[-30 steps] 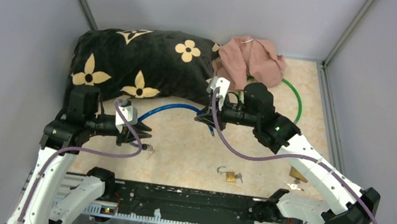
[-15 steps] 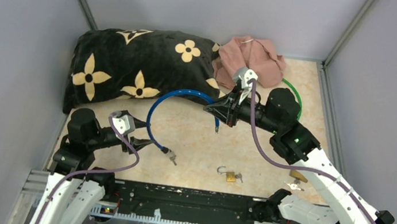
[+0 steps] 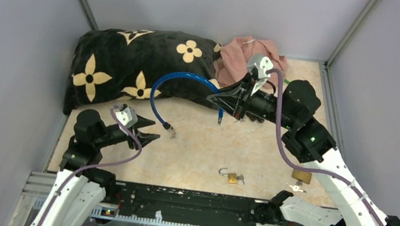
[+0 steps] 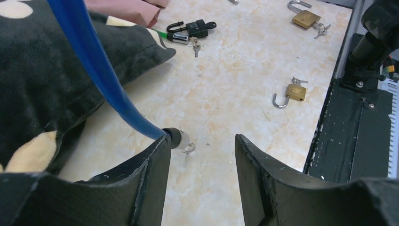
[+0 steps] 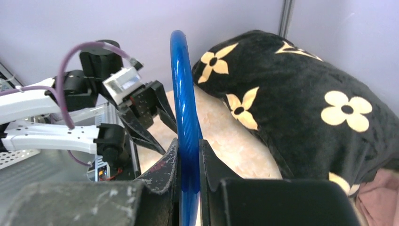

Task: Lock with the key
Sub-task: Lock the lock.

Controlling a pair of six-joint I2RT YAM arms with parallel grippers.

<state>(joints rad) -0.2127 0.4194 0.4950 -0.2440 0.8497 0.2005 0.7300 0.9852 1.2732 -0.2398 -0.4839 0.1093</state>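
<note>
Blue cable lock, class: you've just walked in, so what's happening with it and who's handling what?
The right gripper is clamped on the blue cable lock near one end, holding it up in an arch beside the black pillow. Its other end, with a small key in it, sits low just ahead of the left gripper, whose jaws stand open and hold nothing. The ends are apart, so it is not locked yet.

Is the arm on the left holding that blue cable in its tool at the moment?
No, the left tool has its fingers spread with nothing between them, and the blue cable ends just beyond one finger.
</note>
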